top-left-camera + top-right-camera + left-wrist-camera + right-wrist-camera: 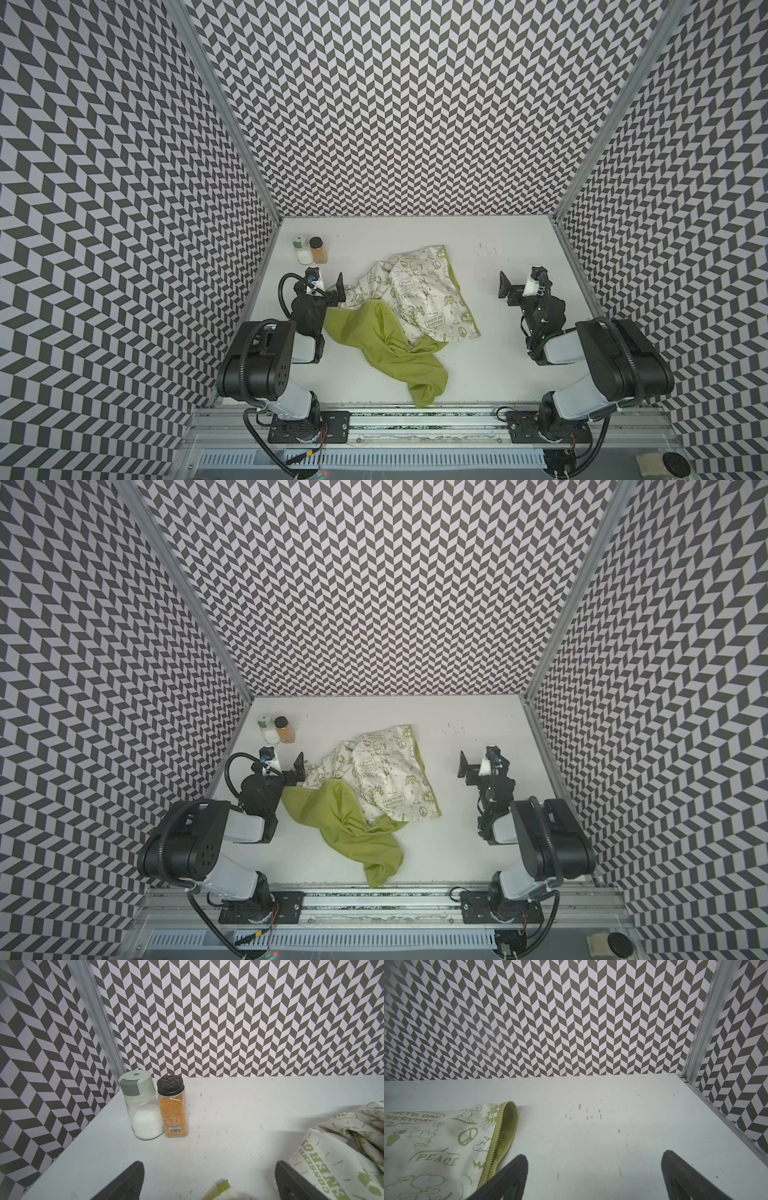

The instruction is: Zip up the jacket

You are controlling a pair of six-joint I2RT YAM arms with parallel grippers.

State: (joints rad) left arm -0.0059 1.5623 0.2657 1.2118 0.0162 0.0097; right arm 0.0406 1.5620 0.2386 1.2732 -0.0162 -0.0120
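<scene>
The jacket is lying crumpled mid-worktop, its printed lining facing up at the far side and green fabric trailing toward the near edge. The left hand is standing released just beside the jacket's left edge. The right hand is standing released, well apart at right.

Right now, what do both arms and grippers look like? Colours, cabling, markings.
The left arm and right arm match: black joint housings, pale grey link shells, black corrugated cable hoses, white wrist camera mounts. The left gripper and right gripper have dark, matte, tapering fingers. A green light shows on the right arm.
</scene>
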